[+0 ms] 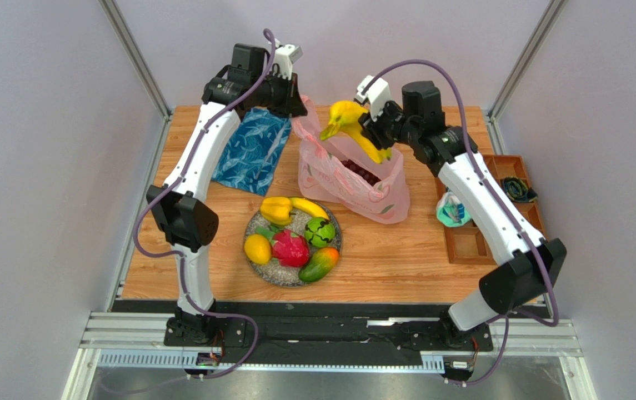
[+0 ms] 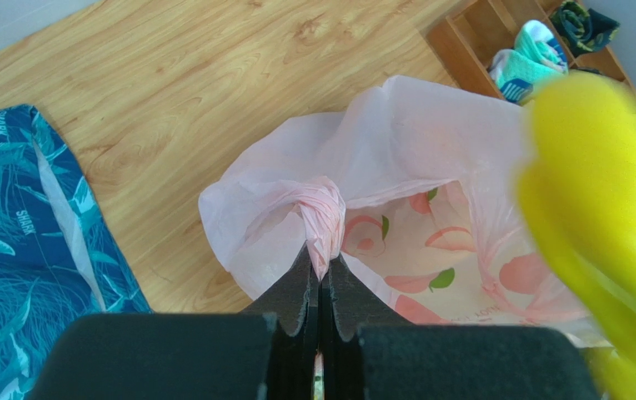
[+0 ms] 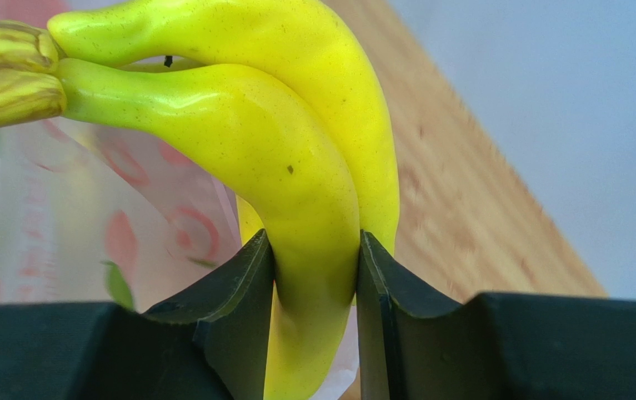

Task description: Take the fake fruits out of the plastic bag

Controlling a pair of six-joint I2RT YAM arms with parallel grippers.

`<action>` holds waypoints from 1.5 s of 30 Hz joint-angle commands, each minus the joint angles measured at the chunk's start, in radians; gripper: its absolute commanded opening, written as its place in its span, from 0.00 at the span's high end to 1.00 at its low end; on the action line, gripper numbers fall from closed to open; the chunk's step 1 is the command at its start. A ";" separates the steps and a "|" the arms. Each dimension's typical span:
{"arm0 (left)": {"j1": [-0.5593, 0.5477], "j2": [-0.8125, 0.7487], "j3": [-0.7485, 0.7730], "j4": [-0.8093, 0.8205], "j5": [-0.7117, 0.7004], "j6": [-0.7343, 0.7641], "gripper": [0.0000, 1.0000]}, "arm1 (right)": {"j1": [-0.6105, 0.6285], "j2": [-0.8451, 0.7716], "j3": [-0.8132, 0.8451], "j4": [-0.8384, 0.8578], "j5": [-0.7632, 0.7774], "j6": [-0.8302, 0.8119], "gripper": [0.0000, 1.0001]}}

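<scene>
The pink plastic bag stands open at the table's back middle, with dark purple fruit inside. My left gripper is shut on the bag's twisted handle and holds it up. My right gripper is shut on a bunch of yellow bananas and holds it above the bag's mouth. The bananas fill the right wrist view, pinched between both fingers, and blur at the right of the left wrist view. On the speckled plate lie a banana, lemon, dragon fruit, green melon, mango and a yellow fruit.
A blue shark-patterned cloth lies left of the bag, under my left arm. A wooden compartment tray at the right edge holds a teal-and-white rolled bundle and a dark bundle.
</scene>
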 commanded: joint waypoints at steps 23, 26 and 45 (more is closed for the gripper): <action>0.045 -0.067 -0.013 0.017 0.036 0.016 1.00 | 0.461 0.218 0.047 0.008 0.006 -0.202 0.75; 0.048 -0.081 -0.027 0.017 0.048 0.013 1.00 | 0.461 0.246 0.035 -0.010 0.109 -0.203 0.76; 0.046 -0.104 -0.072 0.024 0.079 0.005 1.00 | 0.464 0.233 -0.128 -0.048 0.282 0.058 0.80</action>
